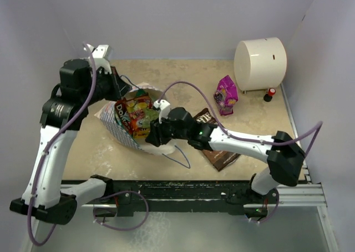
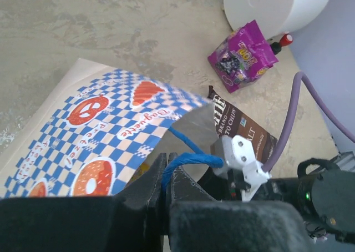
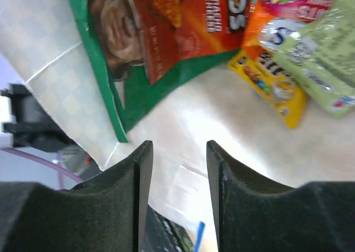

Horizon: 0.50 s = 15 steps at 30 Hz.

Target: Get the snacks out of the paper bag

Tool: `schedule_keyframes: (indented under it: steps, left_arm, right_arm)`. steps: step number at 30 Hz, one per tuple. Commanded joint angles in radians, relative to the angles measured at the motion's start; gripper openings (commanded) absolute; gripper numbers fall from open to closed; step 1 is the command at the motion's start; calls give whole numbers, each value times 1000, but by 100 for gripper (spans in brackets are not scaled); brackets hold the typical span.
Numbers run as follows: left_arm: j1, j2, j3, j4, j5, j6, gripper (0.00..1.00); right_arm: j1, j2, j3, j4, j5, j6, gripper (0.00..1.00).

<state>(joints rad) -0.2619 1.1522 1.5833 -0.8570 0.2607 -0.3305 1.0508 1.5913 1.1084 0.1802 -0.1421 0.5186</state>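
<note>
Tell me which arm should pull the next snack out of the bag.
Right. The right arm has its jaws open at the mouth of the bag, facing the red chip bag and candy packs. The left arm has its jaws shut on the blue handle, so it looks busy holding the bag.

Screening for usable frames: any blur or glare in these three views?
Top external: even light, soft shadows. Left wrist: paper bag print sharp, left claw blurred up close. Right wrist: bag interior washed out, right claw soft.
</note>
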Motion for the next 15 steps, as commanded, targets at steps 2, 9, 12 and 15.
schedule_keyframes:
  steps: [2, 9, 12, 15]
  left_arm:
    - [0, -106, -21, 0, 50, -98, 0]
    - [0, -121, -67, 60, 120, -237, 0]
    - [0, -100, -45, 29, 123, -235, 0]
    - [0, -82, -23, -14, 110, -222, 0]
  right_arm:
    - [15, -111, -63, -13, 59, -241, 49]
    - [126, 79, 30, 120, 45, -368, 52]
    - [197, 158, 135, 187, 66, -420, 52]
    - [230, 207, 180, 278, 46, -401, 54]
